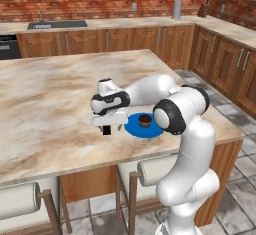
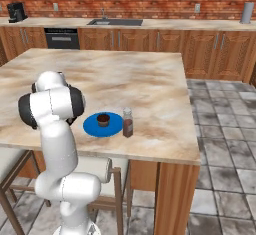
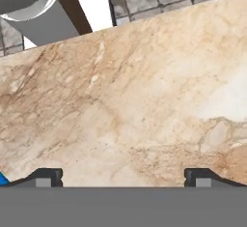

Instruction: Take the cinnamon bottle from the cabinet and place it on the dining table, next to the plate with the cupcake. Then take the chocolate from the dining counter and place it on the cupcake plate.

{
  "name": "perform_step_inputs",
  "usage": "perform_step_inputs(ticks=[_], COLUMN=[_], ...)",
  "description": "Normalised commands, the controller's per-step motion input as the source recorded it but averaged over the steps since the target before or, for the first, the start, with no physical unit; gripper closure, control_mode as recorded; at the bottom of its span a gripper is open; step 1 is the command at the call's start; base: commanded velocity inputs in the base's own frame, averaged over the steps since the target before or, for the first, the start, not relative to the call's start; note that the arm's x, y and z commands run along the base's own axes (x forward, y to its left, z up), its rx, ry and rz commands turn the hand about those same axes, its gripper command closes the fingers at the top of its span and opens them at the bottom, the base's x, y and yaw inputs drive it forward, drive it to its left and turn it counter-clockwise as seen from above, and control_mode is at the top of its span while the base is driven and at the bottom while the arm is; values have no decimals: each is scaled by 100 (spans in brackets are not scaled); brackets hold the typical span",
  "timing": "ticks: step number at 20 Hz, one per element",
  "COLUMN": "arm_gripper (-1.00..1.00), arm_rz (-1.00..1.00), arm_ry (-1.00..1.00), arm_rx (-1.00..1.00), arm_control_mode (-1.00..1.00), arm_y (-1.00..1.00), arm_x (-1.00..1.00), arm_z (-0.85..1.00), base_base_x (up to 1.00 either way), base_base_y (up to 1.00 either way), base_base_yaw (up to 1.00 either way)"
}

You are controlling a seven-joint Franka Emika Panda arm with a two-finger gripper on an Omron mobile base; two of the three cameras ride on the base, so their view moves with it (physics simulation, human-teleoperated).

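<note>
We are in a rendered home kitchen. Wooden cabinets [image 2: 165, 41] line red brick walls [image 2: 135, 4]; the far counter carries a sink [image 2: 115, 22], with an oven [image 2: 61, 38] to its left. A marble island [image 2: 115, 79] has stools [image 1: 22, 199] on its near side.

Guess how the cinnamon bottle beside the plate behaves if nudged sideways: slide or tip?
The cinnamon bottle stands upright, tall and narrow on a small base, so a push near its cap would likely tip it. A low push would probably slide it, since the marble-look dining table looks smooth. It stands just beside the blue plate, so a tip that way might hit the cupcake.
</note>
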Motion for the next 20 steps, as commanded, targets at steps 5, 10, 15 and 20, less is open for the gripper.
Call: perform_step_inputs(ticks=[5,10,15,20], arm_gripper=[-100,-100,-100,-100], arm_rz=[0,0,0,0], arm_ry=[0,-3,-6,-5], arm_rx=[0,0,0,0], arm_control_mode=[-100,-100,-100,-100], arm_y=[0,7,14,1], arm_x=[48,29,27,17], arm_z=[-34,-33,-23,-11], base_base_x=[0,0,0,0], base_base_y=[0,0,0,0], base_base_yaw=[0,0,0,0])
